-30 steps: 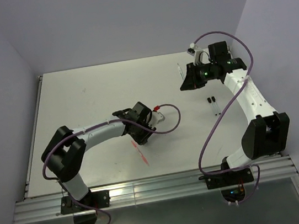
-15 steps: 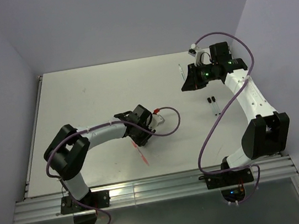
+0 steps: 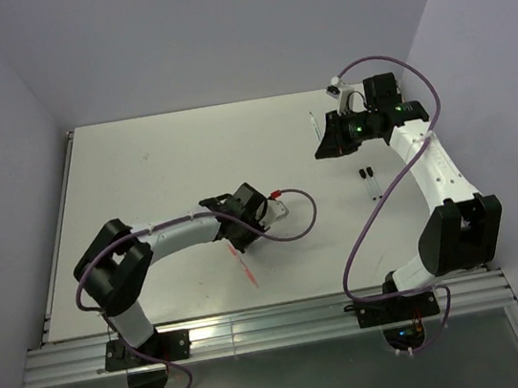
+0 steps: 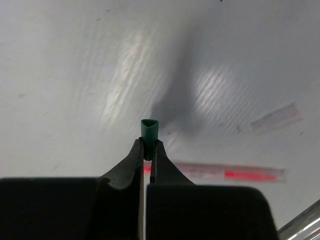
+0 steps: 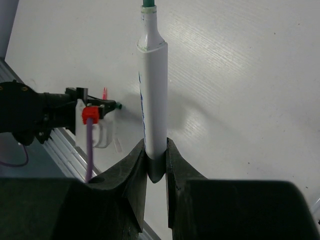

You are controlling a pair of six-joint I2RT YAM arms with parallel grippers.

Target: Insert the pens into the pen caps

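Left wrist: left hand [image 4: 149,146] pinching green cap [image 4: 149,129].

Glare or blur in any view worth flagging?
Left wrist: two streaky glare patches on the table, dark shadow behind the green cap, red pen out of focus. Right wrist: white pen sharp, faint shadow beside it. Top external: sheen on the front rail.

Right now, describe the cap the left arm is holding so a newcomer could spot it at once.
Follow the left arm to where it bends in toward the middle of the white table. At its tip the left claw is shut on a tiny dark green cap. Unlike the long red pen lying beside it, it is a short stub.
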